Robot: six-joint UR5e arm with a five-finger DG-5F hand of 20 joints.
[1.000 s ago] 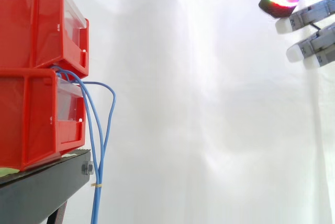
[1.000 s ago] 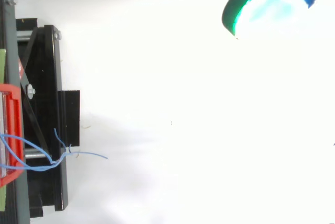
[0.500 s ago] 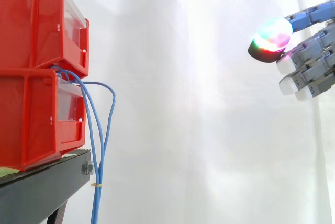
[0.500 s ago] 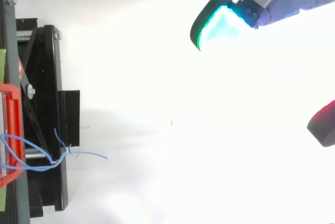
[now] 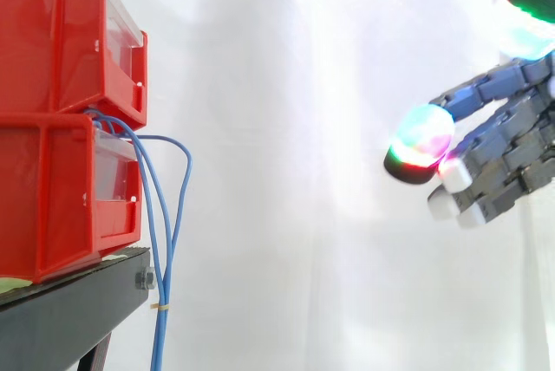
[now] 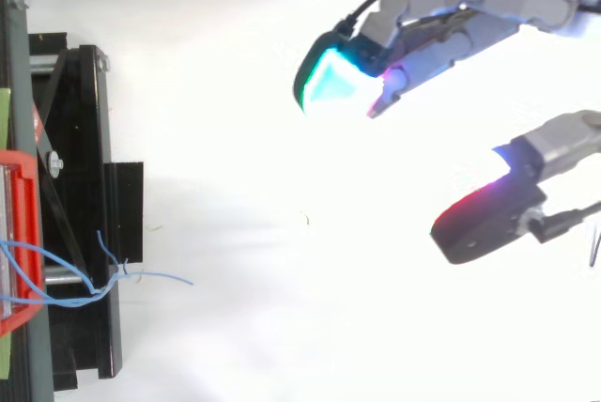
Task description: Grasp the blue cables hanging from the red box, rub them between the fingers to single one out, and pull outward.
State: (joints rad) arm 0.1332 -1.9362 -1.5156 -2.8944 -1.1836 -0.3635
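Compared with half a second ago, the hand (image 5: 507, 150) has dropped lower and slid further in toward the bins. In the top view a lot more of it is in shot now, and the thumb (image 6: 488, 219) with its red-edged pad has come right in, where before it just peeked over the edge. The fingers (image 6: 441, 7) are loosely bent and bunched side by side, with the thumb held well apart from them, so there's a wide gap and nothing in it.

The blue cables (image 5: 160, 241) haven't budged. They're well out ahead of the fingertips (image 5: 421, 141), right across the white curtain (image 5: 303, 128), and nothing is touching them. They come out at the seam between the upper red box (image 5: 61, 33) and the lower red box (image 5: 52, 189), arc over and hang down past the front edge of the black stand (image 5: 69, 310). One strand bows out further toward the fingers than the others before dropping back in with them. Low down there might be a small pale tie around the bunch, though it's too tiny to be sure. From above, the loose ends (image 6: 150, 277) fan out a bit on the side facing the fingers
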